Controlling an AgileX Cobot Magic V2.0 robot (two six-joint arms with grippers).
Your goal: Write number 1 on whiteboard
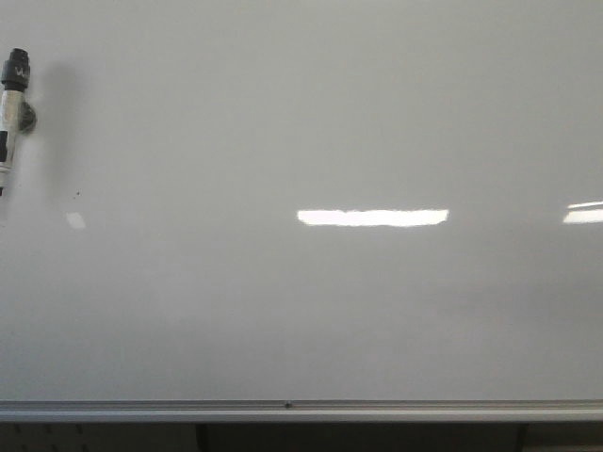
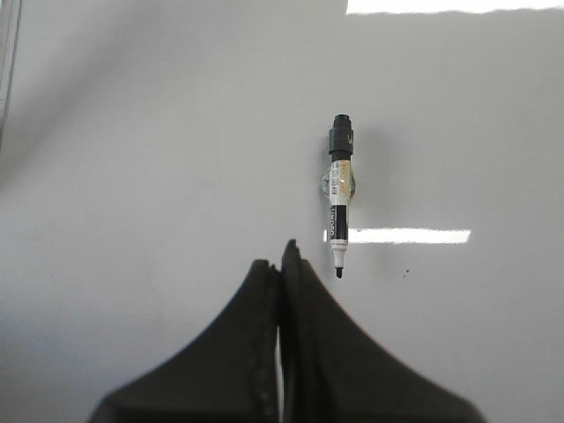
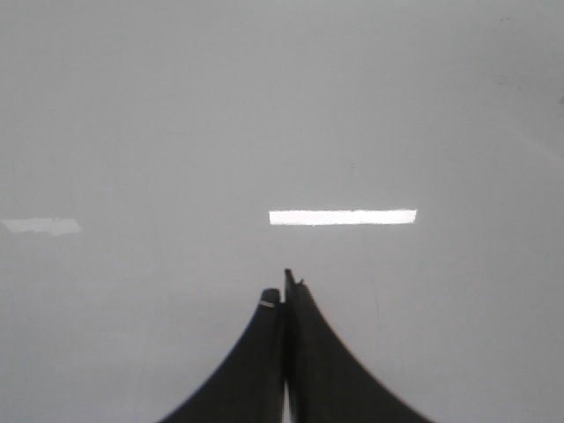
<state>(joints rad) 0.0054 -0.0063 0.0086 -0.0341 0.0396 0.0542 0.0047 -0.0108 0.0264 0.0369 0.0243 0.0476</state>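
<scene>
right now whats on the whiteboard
A marker is stuck on the whiteboard at its left edge, tip down. There is also a tiny dark speck. No writing shows.

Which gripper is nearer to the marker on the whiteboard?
Left. The marker hangs just ahead of the shut left gripper; the right gripper sees only bare whiteboard.

Looks like an office or classroom: a whiteboard point(image 1: 301, 113) fills the wall, strip lights glaring off it, a marker point(image 1: 11, 118) stuck at the whiteboard's left edge.
</scene>
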